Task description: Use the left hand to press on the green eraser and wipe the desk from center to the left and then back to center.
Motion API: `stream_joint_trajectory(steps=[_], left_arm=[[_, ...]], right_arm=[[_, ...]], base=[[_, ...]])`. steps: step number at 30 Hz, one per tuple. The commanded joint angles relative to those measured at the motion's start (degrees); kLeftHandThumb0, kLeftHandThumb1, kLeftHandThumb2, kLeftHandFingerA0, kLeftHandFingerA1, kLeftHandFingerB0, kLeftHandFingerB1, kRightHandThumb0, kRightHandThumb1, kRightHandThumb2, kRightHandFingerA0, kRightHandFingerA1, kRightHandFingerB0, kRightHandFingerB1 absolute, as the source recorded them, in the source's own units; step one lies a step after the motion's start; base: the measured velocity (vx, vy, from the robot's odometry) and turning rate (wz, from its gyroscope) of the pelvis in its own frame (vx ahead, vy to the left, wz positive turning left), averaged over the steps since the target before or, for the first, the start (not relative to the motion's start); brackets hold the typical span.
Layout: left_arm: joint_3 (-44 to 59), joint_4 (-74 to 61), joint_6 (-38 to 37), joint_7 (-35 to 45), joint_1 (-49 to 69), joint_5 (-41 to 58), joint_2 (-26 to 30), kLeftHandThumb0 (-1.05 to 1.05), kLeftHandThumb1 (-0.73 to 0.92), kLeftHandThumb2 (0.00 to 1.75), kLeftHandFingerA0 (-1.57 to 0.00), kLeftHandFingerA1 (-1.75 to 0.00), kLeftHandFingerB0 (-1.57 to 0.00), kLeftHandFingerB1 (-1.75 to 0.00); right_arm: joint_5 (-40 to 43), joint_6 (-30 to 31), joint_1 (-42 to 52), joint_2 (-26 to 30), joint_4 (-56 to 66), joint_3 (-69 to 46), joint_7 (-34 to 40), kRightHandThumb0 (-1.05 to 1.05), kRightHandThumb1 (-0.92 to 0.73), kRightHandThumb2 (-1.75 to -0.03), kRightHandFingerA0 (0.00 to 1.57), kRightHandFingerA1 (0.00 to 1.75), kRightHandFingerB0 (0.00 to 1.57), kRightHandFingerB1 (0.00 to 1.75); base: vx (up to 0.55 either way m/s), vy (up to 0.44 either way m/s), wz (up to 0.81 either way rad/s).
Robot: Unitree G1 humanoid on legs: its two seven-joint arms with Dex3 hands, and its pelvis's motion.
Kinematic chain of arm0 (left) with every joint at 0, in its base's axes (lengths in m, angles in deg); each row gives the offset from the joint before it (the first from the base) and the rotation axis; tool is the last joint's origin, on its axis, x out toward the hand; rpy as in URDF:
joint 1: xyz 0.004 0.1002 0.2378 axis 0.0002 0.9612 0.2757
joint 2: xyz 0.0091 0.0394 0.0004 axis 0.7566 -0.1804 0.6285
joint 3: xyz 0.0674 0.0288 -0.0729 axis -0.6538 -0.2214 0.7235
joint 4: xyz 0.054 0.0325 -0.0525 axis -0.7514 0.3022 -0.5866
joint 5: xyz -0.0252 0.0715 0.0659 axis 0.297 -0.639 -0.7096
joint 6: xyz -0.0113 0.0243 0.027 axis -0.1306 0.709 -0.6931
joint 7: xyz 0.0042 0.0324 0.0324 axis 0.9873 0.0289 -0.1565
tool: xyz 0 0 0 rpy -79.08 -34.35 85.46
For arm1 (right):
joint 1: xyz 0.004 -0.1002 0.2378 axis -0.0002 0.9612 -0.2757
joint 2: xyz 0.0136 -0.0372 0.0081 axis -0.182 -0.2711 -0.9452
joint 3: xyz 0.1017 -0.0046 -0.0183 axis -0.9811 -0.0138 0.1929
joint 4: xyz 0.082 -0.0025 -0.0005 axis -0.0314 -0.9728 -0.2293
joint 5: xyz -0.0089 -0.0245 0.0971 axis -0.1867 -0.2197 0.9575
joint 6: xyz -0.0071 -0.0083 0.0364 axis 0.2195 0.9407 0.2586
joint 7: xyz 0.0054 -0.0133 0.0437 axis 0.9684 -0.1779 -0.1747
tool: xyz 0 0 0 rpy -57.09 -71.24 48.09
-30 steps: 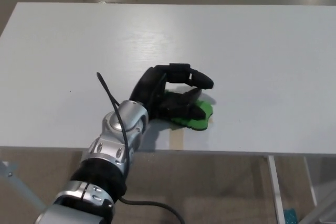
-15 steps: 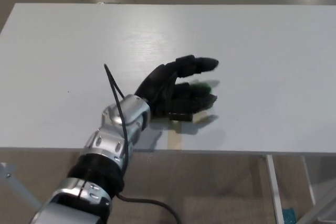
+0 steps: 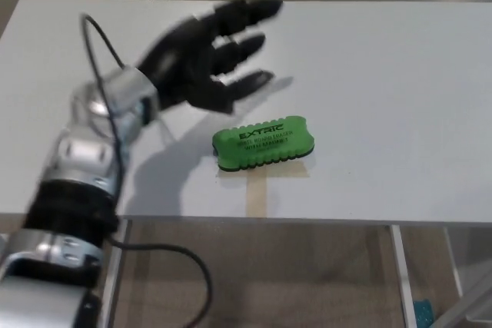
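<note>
Counter (image 3: 400,74): a white top filling most of the head view, its near edge running across the lower part of the picture, floor showing beyond the far edge.
Left arm (image 3: 84,159): silver and black segments rising from the lower left corner, a black cable (image 3: 115,151) looping along it and hanging below the counter edge.
Left hand (image 3: 204,59): black, raised above the counter, thumb and both fingers spread apart and holding nothing (motion-blurred, so finer detail is lost); it is up and to the left of the eraser, not touching it.
Green eraser (image 3: 264,143): lying flat on the counter near the front edge, about mid-width; an oblong pad with scalloped long sides, bright green top, dark underside showing at the right end, black lettering reading EXTRIC with a smaller line beneath that is too small to read.
Tan strip (image 3: 257,187): a narrow pale mark on the counter just below the eraser, reaching the front edge.
</note>
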Motion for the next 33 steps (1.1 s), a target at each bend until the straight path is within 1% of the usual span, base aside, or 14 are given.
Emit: stream_joint_trajectory(steps=[1,2,6,7,8,10,11,13,15,16,22,26,32,33], left_arm=[[6.33,-26.49,12.61,19.89,3.99,17.38,12.95,-0.79,0.45,0.88,-0.06,-0.03,0.0,-0.29],[7.64,-28.99,12.8,20.82,5.71,18.91,14.42,-0.92,0.53,0.62,0.0,-0.25,-0.06,-0.32],[14.45,-38.4,18.35,24.47,12.88,26.74,21.52,-0.79,0.49,0.55,-0.07,-0.25,-0.11,-0.33],[15.64,-39.62,19.51,24.9,14.08,28.0,22.61,-0.79,0.49,0.55,-0.07,-0.25,-0.11,-0.33],[18.92,-42.69,21.85,26.24,17.99,31.23,24.87,-0.33,0.17,0.81,0.0,-0.47,-0.05,-0.5],[21.63,-45.3,23.55,27.23,21.6,33.94,26.48,-0.33,0.17,0.81,0.0,-0.47,-0.05,-0.5],[24.25,-46.79,23.8,29.2,25.25,35.96,27.25,-0.56,0.38,0.65,-0.28,-0.39,-0.15,-0.39],[29.74,-49.29,24.03,33.53,33.21,39.92,28.07,-0.44,0.4,0.61,-0.35,-0.4,-0.19,-0.38],[31.49,-49.97,24.21,34.85,35.81,41.14,28.13,-0.44,0.4,0.61,-0.35,-0.4,-0.19,-0.38],[33.97,-50.8,24.46,36.89,40.18,42.77,27.62,-0.3,0.48,0.54,-0.43,-0.36,-0.25,-0.33],[39.31,-52.48,23.27,41.69,52.73,45.53,24.68,-0.25,0.56,0.56,-0.45,-0.38,-0.29,-0.33],[40.35,-55.18,14.72,40.21,66.13,39.58,17.7,-0.24,0.7,0.61,-0.65,-0.42,-0.39,-0.33],[35.23,-53.5,8.69,37.97,75.16,28.39,17.12,-0.29,0.73,0.62,-0.74,-0.43,-0.48,-0.35],[33.78,-52.79,5.59,34.14,77.22,23.05,15.95,-0.33,0.72,0.62,-0.78,-0.44,-0.56,-0.37]], right_arm=[[0.63,0.86,1.62,0.01,-0.52,-0.1,-0.1,-0.47,-0.8,-0.64,0.73,0.54,0.59,0.39],[0.5,0.81,1.74,0.11,-0.52,-0.06,-0.02,-0.47,-0.8,-0.64,0.73,0.54,0.59,0.39],[-0.14,0.72,1.86,0.69,-0.48,0.1,0.54,-0.47,-0.8,-0.64,0.73,0.52,0.59,0.39],[-0.16,0.68,1.71,0.79,-0.55,0.06,0.58,-0.47,-0.8,-0.64,0.73,0.52,0.59,0.39],[-0.08,0.46,1.52,0.72,-0.64,-0.01,0.64,-0.48,-0.8,-0.64,0.73,0.52,0.6,0.39],[0.04,0.24,1.46,0.53,-0.66,-0.06,0.66,-0.48,-0.8,-0.64,0.73,0.52,0.6,0.39],[0.07,0.15,1.26,0.55,-0.6,-0.09,0.68,-0.47,-0.8,-0.64,0.73,0.52,0.59,0.39],[-0.09,-0.43,0.92,0.66,-0.86,-0.12,1.03,-0.46,-0.79,-0.64,0.73,0.51,0.59,0.39],[-0.22,-0.81,0.88,0.68,-1.14,-0.13,1.27,-0.46,-0.79,-0.64,0.73,0.51,0.59,0.39],[-0.55,-1.21,0.59,0.84,-1.38,-0.12,1.88,-0.46,-0.78,-0.64,0.73,0.51,0.59,0.39],[-1.76,-2.23,-0.21,1.76,-1.38,-0.12,3.73,-0.45,-0.78,-0.64,0.73,0.5,0.58,0.39],[-0.93,-1.66,-1.1,2.11,-1.94,-1.09,4.21,-0.45,-0.78,-0.64,0.73,0.48,0.56,0.38],[0.26,-1.45,-0.58,1.22,-0.47,-2.1,4.87,-0.44,-0.79,-0.65,0.75,0.5,0.57,0.38],[0.05,-1.67,-0.2,0.99,-0.48,-1.97,5.05,-0.44,-0.79,-0.65,0.75,0.5,0.56,0.38]], base=[[0.0,0.0,0.0],[0.0,0.0,0.0],[0.0,0.0,0.0],[0.0,0.0,0.0],[0.0,0.0,0.0],[0.0,0.0,0.0],[0.0,0.0,0.0],[0.0,0.0,0.0],[0.0,0.0,0.0],[0.0,0.0,0.0],[0.0,0.0,0.0],[0.0,0.0,0.0],[0.0,0.0,0.0],[0.0,0.0,0.0]])
